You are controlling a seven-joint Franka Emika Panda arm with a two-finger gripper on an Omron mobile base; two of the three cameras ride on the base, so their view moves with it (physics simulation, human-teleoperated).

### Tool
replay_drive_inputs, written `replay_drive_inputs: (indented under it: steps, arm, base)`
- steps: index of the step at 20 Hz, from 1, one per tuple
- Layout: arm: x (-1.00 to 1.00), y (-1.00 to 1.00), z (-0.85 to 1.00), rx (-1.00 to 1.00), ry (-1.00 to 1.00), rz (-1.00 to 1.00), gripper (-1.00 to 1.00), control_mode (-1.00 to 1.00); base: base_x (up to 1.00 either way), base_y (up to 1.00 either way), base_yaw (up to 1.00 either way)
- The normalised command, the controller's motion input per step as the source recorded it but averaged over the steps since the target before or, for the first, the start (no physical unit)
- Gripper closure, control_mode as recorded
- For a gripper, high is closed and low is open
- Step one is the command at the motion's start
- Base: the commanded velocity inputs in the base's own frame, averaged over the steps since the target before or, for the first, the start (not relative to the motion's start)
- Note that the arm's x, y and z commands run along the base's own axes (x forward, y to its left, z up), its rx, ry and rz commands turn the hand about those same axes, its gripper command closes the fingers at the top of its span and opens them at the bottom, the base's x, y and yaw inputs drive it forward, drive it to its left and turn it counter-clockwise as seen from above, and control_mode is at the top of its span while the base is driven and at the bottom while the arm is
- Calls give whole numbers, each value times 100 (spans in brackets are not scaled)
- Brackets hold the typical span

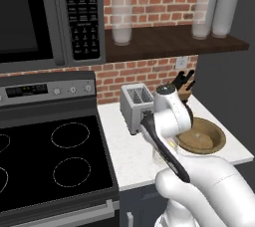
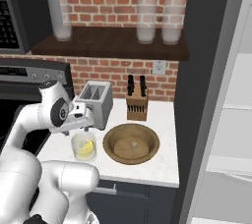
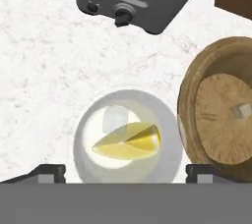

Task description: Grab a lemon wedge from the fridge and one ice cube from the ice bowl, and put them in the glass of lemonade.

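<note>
Fingers [image 3: 126, 175] stand spread wide and empty, one tip at each side of the glass of lemonade [image 3: 128, 137], looking straight down into it from above. Inside the glass lies the lemon wedge [image 3: 129, 142], bright yellow, afloat in the pale liquid with a clear shard-like shape beside it that I cannot name for certain. So the lemon half of the job looks done to me.

Just beside the glass, nearly touching its rim, sits the ice bowl [image 3: 194, 83], brown wood with a lighter edge, and on its floor rests one small pale ice cube [image 3: 239, 111], roughly in the middle. That cube seems the next thing to fetch.

Beyond the glass stands a grey toaster [image 2: 95, 101], and behind the bowl a wooden knife block [image 2: 136, 104]. All of it rests on the white speckled bench [image 2: 162, 161]. The fridge [image 2: 231, 134] stands open at the right, white shelves showing.

The risk I see: the cube is tiny and probably slick, so it may squirt out as the fingers close. The bowl's raised wall could also catch a fingertip on the way down, and a sideways sweep taken too low could knock the glass over.
</note>
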Motion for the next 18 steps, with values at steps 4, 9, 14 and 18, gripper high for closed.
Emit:
replay_drive_inputs:
  steps: [4, 9, 14, 18]
  arm:
    - [-99, -1, 83, 0, -23, 0, -100, -100]
    - [-97, 13, 65, -1, -23, -1, -100, -100]
    - [-82, 51, 90, -6, -45, -5, -100, -100]
    - [-34, 71, 97, -7, -50, -8, -100, -100]
  base:
    - [0, 0, 0]
    - [0, 0, 0]
    - [0, 0, 0]
    - [0, 0, 0]
